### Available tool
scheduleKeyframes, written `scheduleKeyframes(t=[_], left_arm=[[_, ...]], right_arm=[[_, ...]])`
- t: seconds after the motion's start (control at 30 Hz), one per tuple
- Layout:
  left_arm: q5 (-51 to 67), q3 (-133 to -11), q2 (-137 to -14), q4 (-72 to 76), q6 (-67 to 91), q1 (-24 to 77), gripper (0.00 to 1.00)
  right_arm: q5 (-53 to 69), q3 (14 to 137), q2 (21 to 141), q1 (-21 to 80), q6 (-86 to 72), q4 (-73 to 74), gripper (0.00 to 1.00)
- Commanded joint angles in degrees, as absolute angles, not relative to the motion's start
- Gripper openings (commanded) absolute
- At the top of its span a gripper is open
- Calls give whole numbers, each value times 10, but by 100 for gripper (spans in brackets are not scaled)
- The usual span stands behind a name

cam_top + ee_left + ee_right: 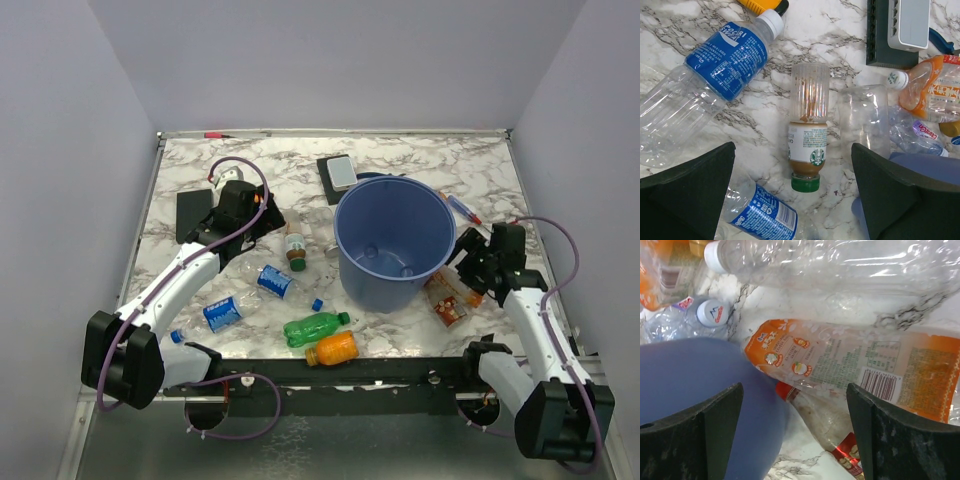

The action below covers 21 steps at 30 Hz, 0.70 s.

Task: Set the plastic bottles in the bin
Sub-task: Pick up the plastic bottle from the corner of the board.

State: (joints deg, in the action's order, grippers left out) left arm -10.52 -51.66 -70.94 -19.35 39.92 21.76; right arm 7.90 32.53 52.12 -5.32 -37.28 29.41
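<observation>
The left gripper (pixel 795 197) and right gripper (pixel 795 435) gape empty. At eight o'clock from the round blue plastic bin (pixel 385 290): one green plastic bottle (pixel 315 327), one orange bottle (pixel 333 348), two blue-labelled clear bottles (pixel 272 281) (pixel 222 313).

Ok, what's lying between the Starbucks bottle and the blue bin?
A clear, unlabelled plastic bottle lies between them; the left wrist view shows it best.

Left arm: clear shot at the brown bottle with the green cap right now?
Probably yes. The left gripper is open, and the brown bottle lies centred between its fingers in the wrist view with nothing on top of it. The clear bottle close beside it might get nudged on closing.
</observation>
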Motion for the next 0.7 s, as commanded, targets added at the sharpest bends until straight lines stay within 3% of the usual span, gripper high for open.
scheduleKeyframes(t=[0.0,0.47,0.67], left_arm=[[-99,-510,-702,-185,402,214,99],[-95,-510,-704,-185,401,215,99],[-96,-510,-703,-185,400,216,99]], right_arm=[[87,325,539,-26,-371,306,87],[28,304,581,0,-395,283,86],[-27,341,528,0,-425,311,93]])
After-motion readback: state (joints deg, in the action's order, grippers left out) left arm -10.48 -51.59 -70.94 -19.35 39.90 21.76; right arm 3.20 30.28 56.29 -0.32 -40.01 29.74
